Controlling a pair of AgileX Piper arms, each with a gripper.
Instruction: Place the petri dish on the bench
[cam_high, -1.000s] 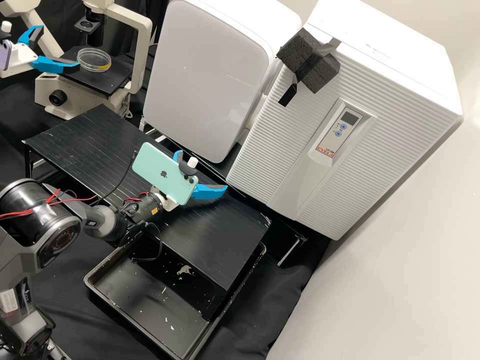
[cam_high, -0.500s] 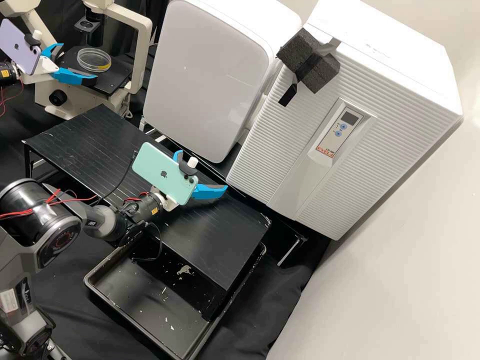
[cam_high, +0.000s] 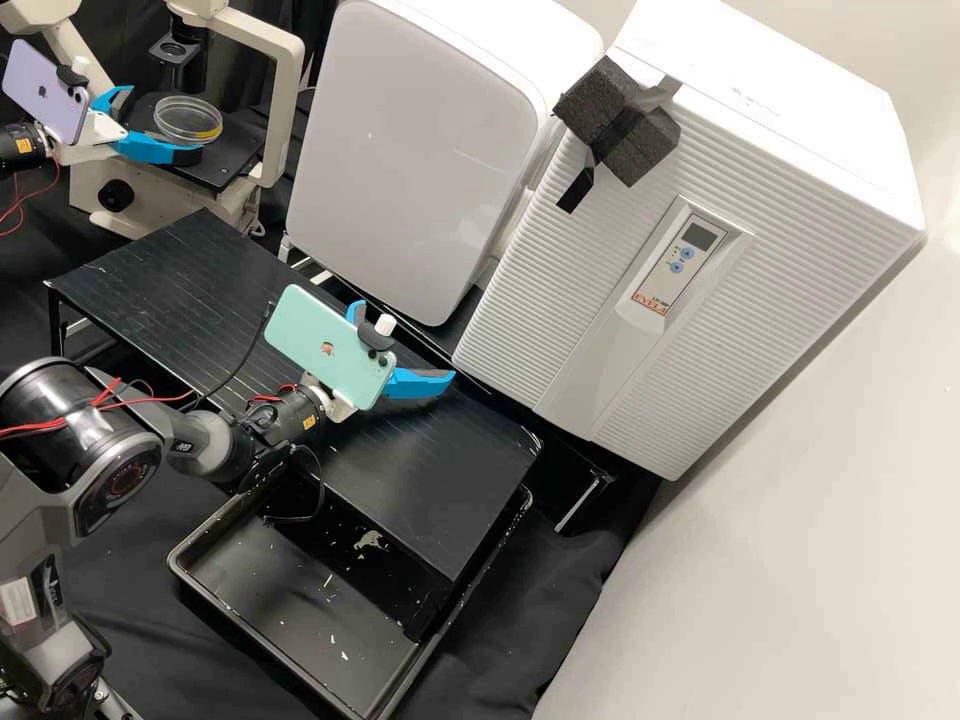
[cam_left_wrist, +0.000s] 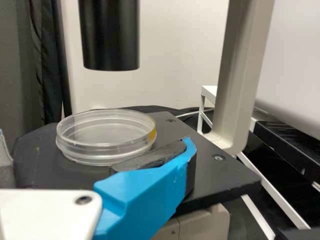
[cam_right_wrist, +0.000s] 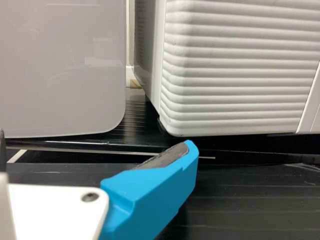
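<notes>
The dish (cam_high: 188, 120) sat unmoved on the microscope stage (cam_high: 228, 168). Left gripper (cam_high: 166, 121), fingers apart, had edged farther across the stage, one finger just beside the dish; right gripper (cam_high: 405, 343), fingers also apart, had stayed over the bench (cam_high: 440, 490).

there was some vert. room btwn the petri dish (cam_left_wrist: 107, 137) & the black tube (cam_left_wrist: 110, 37) hanging above, but the tube capped any lift. the scope's upright post (cam_left_wrist: 239, 75) blocked one side of the stage (cam_left_wrist: 215, 175). white cabinet (cam_high: 420, 150) & ribbed unit (cam_high: 600, 330) walled off the black shelf's (cam_high: 430, 490) back, w/ a narrow slot btwn; room was free over its near end.
</notes>
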